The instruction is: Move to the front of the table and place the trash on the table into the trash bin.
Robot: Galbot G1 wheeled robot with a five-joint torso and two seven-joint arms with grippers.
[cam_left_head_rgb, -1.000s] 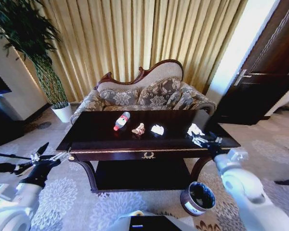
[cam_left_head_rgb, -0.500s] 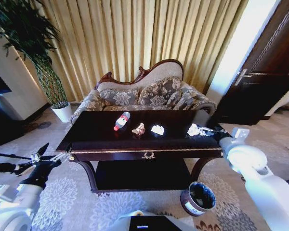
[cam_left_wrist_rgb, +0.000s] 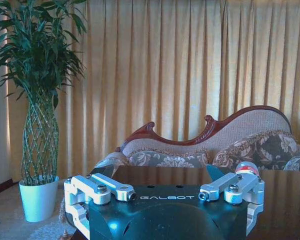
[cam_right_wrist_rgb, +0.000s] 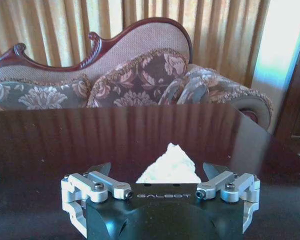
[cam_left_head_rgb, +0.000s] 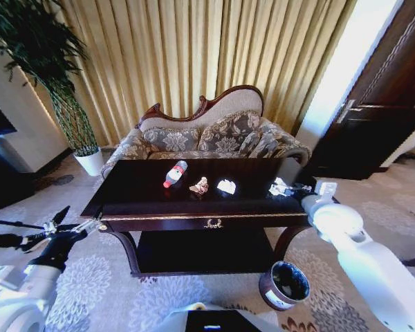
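Observation:
The dark glossy table (cam_left_head_rgb: 145, 207) carries the trash: a small bottle (cam_left_head_rgb: 174, 173) with a red label, a pinkish paper wad (cam_left_head_rgb: 199, 185), a white wad (cam_left_head_rgb: 226, 186) and another white wad (cam_left_head_rgb: 279, 187) at its right end. My right gripper (cam_left_head_rgb: 294, 188) reaches over that end, open, and in the right wrist view the white wad (cam_right_wrist_rgb: 172, 161) lies just ahead between its spread fingers (cam_right_wrist_rgb: 102, 171). My left gripper (cam_left_head_rgb: 57, 227) hangs open off the table's left front corner. The round dark trash bin (cam_left_head_rgb: 283, 283) stands on the carpet at the front right.
A patterned sofa (cam_left_head_rgb: 207, 138) stands behind the table before gold curtains. A tall plant in a white pot (cam_left_head_rgb: 91, 162) is at the back left, a dark door (cam_left_head_rgb: 380, 117) at the right. The table has a lower shelf (cam_left_head_rgb: 200, 252).
My right arm has come down from the table's front right edge and reached in over the right end, bringing its gripper up to the white wad. The left arm has stayed still.

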